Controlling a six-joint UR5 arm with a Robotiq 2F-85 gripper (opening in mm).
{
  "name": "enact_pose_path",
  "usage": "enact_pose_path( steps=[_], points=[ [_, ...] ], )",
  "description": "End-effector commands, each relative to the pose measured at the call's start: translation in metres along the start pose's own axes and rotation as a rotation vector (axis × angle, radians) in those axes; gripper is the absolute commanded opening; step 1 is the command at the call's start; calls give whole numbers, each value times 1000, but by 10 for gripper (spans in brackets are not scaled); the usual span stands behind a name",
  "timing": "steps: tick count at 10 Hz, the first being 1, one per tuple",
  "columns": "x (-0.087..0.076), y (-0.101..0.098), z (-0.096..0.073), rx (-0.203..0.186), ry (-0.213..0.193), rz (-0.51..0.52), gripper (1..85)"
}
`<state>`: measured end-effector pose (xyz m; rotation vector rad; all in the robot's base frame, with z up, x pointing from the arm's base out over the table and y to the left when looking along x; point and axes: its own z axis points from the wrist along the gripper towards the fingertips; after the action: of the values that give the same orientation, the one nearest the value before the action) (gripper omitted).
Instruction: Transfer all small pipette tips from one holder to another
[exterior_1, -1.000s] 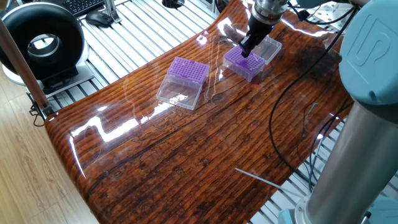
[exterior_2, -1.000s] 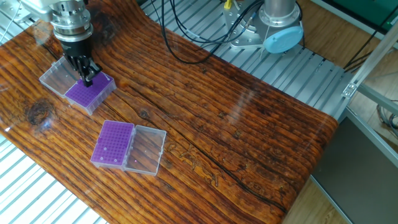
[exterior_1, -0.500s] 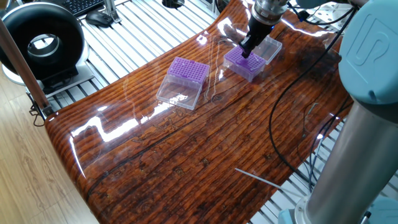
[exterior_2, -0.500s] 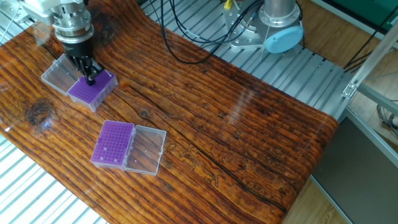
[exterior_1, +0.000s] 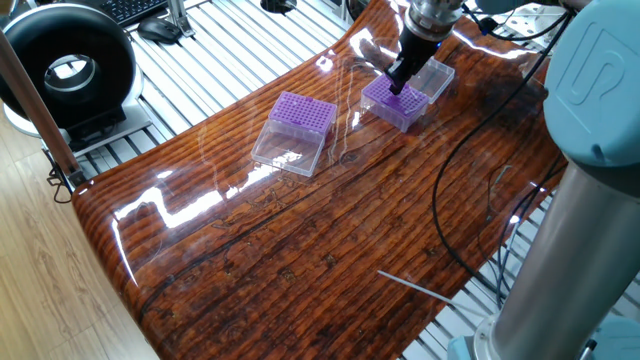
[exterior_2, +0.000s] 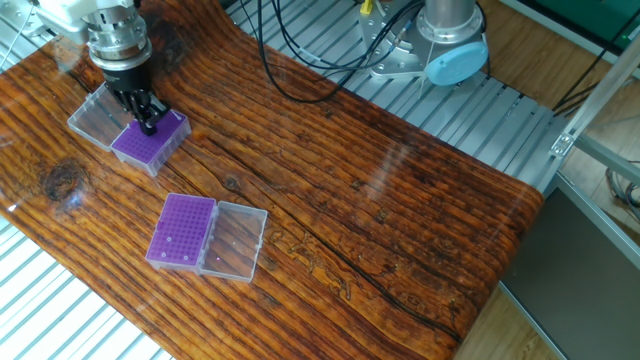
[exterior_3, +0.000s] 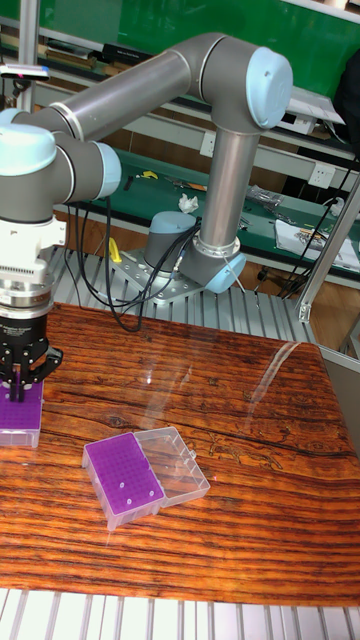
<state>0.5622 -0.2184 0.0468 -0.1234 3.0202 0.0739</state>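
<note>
Pipette tips, small: a few pale dots only, seated in the purple grid of the near box (exterior_2: 180, 231), whose clear lid (exterior_2: 233, 241) lies hinged open beside it. Individual tips are too small to make out in the far box (exterior_2: 148, 144) under the tool.

Handling, judged: very light, stiff thin plastic, slick and easily flicked away or crushed. Best taken at the wider upper collar standing above the rack, lifted straight up, never sideways.

Far box: purple rack with its own clear lid (exterior_2: 96, 116) open toward the table's edge; well apart from the near box on the wooden table (exterior_2: 400, 220).

Gripper (exterior_2: 146, 121): black fingers pointed straight down, tips at or just above the far box's grid near its middle. Jaws stand close together; whether they pinch a tip cannot be told.

Arm: wrist vertical over the box, forearm reaching across from the base (exterior_3: 185, 262) at the table's far side.
</note>
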Motion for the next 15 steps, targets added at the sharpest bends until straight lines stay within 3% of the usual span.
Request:
enact_pose_path(
  steps=[1,10,15],
  points=[
    [1,0,-2,-6,6,-11,190],
    [-2,1,-8,22,18,-15,200],
    [-6,10,-10,12,15,5,200]
  ],
)
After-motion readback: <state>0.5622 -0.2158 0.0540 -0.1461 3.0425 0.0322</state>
